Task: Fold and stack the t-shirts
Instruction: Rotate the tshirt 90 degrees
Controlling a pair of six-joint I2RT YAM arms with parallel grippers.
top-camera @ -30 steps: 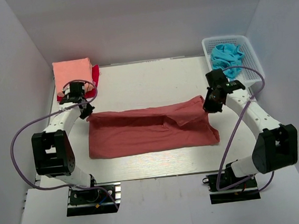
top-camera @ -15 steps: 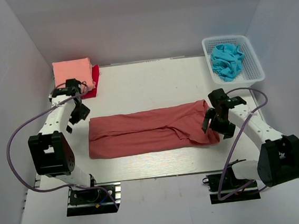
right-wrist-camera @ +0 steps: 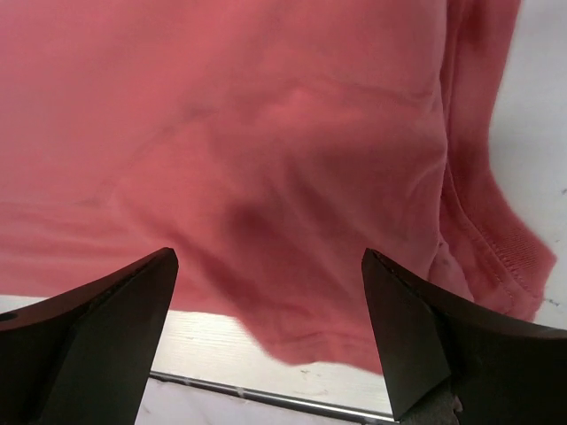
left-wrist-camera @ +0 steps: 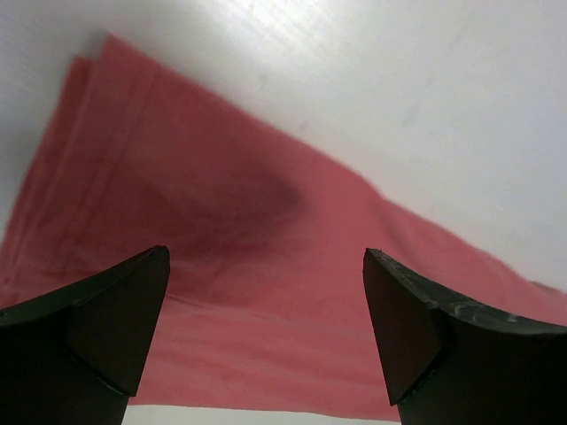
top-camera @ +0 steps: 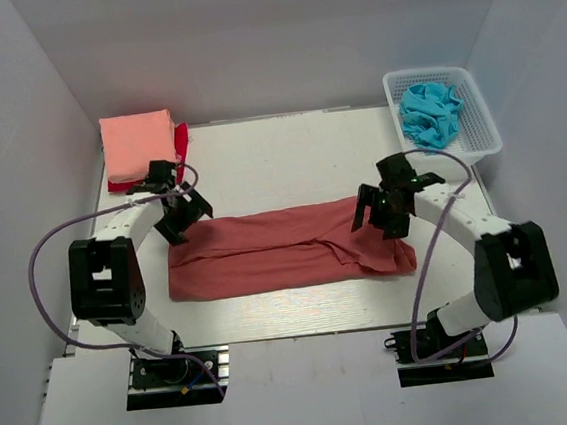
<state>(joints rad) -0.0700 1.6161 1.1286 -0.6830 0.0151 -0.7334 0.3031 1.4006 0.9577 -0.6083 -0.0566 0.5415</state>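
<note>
The brick-red t-shirt (top-camera: 287,247) is lying as a long band across mid-frame. The left gripper (top-camera: 182,220) and right gripper (top-camera: 376,216) are hovering over its ends, jaws spread wide, holding nothing. Next, I'd say, they're needing to pinch an end for the crosswise fold.

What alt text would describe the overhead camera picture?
A brick-red t-shirt lies folded into a long strip on a white table, the left tool and right tool open over its ends. Far left, a salmon-pink shirt sits folded on a bright red one; far right, a basket holds blue cloth.
</note>
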